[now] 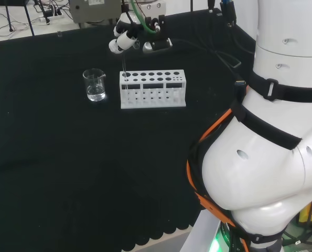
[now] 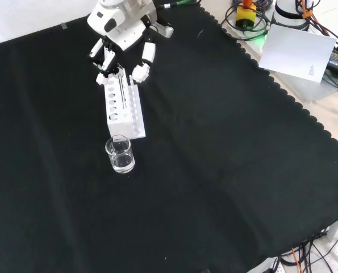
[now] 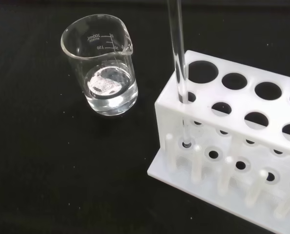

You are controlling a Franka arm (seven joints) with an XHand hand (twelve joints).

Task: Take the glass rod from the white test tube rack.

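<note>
Glass rod (image 3: 180,63) standing upright in an end hole of the white test tube rack (image 1: 153,89), near the beaker (image 1: 95,84), robot hand (image 2: 119,54) poised above it. Whether the fingers pinch the rod cannot be told. A slanted pull could jam the rod in its hole, tipping the rack on the tabletop (image 2: 214,170).

Black cloth (image 2: 214,170) with scalloped edge covers the bench; cables (image 1: 45,13) on pale surface behind.

The arm (image 1: 271,157) is built of big, rounded, glossy white links with small round holes, strapped by black bands and trailed by an orange-and-black cable. Its hand (image 2: 119,34) has a white shell, and the fingers (image 2: 147,54) are white segments with black at the joints.
</note>
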